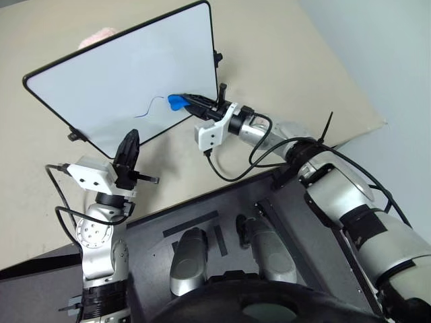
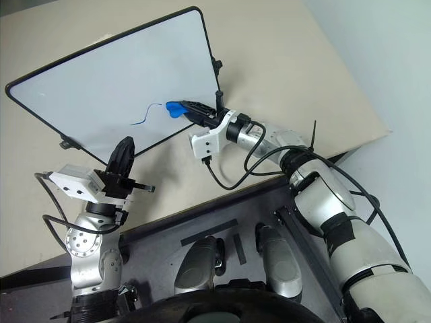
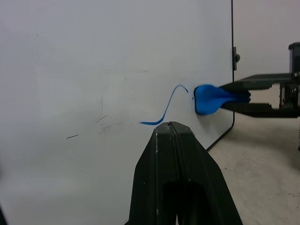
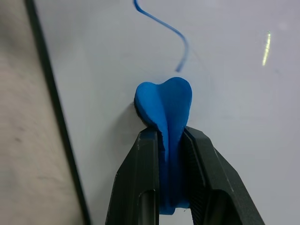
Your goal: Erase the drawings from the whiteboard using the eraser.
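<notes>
Our right pincer (image 1: pixel 190 102), mid-frame, clamps the eraser (image 1: pixel 176 101) so its rounded end meets the whiteboard (image 1: pixel 101 74) beside the drawings (image 1: pixel 149 106). Our left pincer (image 1: pixel 128 149), lower left, sits closed and empty, clear of the wiping path.

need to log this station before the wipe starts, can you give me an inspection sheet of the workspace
surface: beige table, whiteboard standing on it
job's things: blue squiggle still on the board; blue eraser at its end
clutter: faint dark scuffs on the board
grippers: right claw shut on the eraser; left claw shut, empty, at the board's near edge
cables: black cable looping from the right wrist over the table
surroundings: pale wall
</notes>
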You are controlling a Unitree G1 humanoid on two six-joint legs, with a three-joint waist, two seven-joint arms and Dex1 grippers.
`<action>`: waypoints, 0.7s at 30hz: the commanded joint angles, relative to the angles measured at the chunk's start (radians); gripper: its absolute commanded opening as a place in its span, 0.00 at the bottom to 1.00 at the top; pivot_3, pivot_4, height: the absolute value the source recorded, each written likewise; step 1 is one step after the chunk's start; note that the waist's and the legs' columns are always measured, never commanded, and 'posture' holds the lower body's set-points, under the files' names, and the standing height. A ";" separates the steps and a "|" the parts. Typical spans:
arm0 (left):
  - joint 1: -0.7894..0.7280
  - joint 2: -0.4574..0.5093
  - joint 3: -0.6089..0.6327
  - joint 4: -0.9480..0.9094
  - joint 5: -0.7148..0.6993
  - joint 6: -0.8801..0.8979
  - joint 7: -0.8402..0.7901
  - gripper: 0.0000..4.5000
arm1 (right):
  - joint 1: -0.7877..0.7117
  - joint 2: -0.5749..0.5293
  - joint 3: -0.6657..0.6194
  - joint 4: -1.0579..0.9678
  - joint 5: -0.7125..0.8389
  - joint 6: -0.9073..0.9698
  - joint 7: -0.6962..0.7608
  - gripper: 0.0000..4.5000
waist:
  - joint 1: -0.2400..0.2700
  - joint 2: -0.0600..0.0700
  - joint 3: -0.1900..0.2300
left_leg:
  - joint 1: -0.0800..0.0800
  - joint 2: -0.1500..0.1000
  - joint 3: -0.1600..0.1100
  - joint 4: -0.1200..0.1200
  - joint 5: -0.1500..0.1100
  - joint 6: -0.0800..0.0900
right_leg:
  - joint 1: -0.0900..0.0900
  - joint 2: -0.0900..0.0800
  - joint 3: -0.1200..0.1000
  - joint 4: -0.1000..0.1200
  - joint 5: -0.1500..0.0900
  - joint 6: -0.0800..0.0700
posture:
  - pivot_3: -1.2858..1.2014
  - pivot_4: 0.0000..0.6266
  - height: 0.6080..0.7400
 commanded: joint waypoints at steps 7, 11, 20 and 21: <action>-0.016 0.004 -0.001 -0.015 -0.004 -0.006 -0.001 0.00 | -0.071 0.032 -0.010 -0.028 0.005 0.014 -0.015 0.12 | -0.002 0.000 0.000 | 0.000 0.000 0.000 0.000 0.000 0.000 | -0.001 0.000 0.000 0.000 0.000 0.000 | 0.52 0.24 1.00; -0.015 0.003 0.000 -0.016 -0.002 -0.007 0.002 0.00 | -0.064 0.019 -0.017 -0.032 0.010 0.006 -0.016 0.12 | -0.002 0.000 0.000 | 0.000 0.000 0.000 0.000 0.000 0.000 | -0.001 0.000 -0.001 0.000 0.001 -0.001 | 0.52 0.24 1.00; -0.013 0.002 -0.002 -0.014 -0.003 -0.007 0.000 0.00 | -0.038 0.008 -0.015 -0.013 0.008 0.021 -0.025 0.12 | 0.001 0.000 0.000 | 0.000 0.000 0.000 0.001 0.000 0.000 | -0.001 0.000 -0.001 0.000 0.002 -0.001 | 0.52 0.24 1.00; -0.013 0.002 -0.002 -0.013 -0.003 -0.006 0.000 0.00 | -0.041 0.013 -0.015 -0.015 0.010 0.018 -0.022 0.12 | 0.001 0.000 0.000 | 0.000 0.000 0.000 0.001 0.000 0.000 | -0.001 0.000 -0.001 0.000 0.002 -0.001 | 0.52 0.24 1.00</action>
